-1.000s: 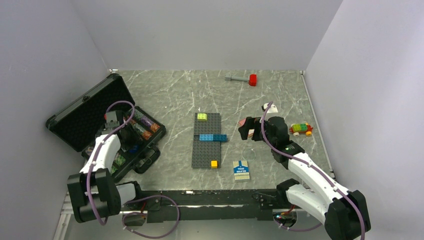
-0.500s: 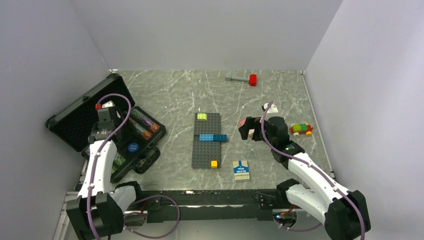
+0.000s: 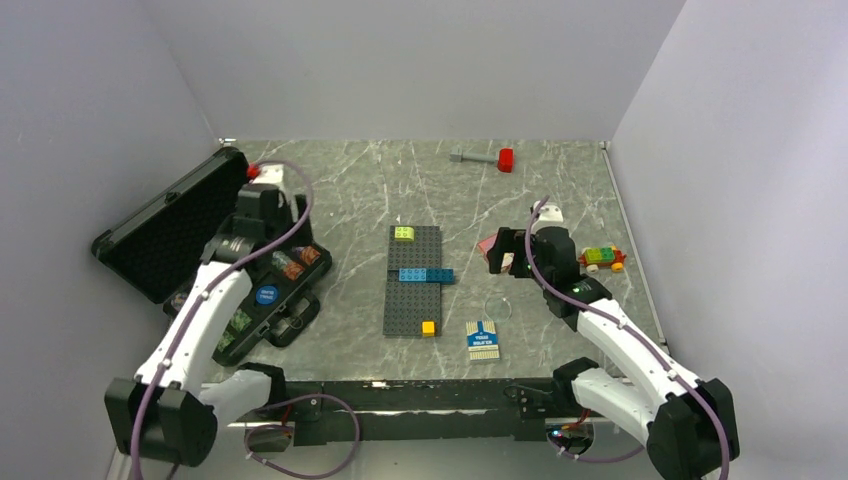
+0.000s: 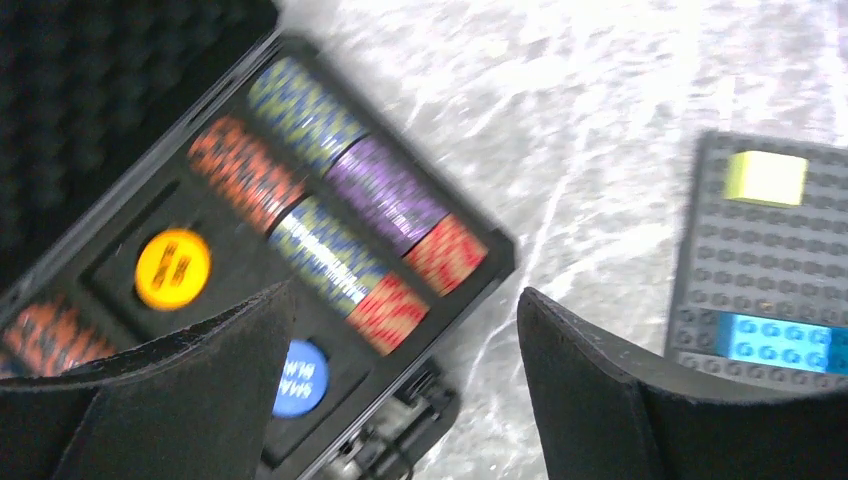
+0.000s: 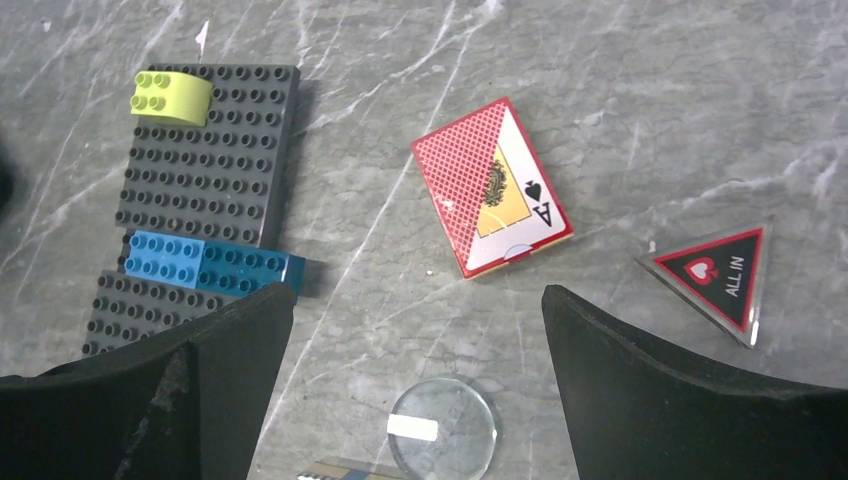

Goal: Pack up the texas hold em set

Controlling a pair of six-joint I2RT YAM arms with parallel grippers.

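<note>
Left tool swung rightward over case, apart, right tool apart, pink card pack just ahead.

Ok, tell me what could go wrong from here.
1. The red card pack lies flat on the table below the open right claw; the fingers may slide it rather than lift it.
2. The ALL IN triangle button and clear disc sit close by and could get knocked.
3. The open left claw hangs over the chip rows in the case; a low pass might dislodge chips.
</note>
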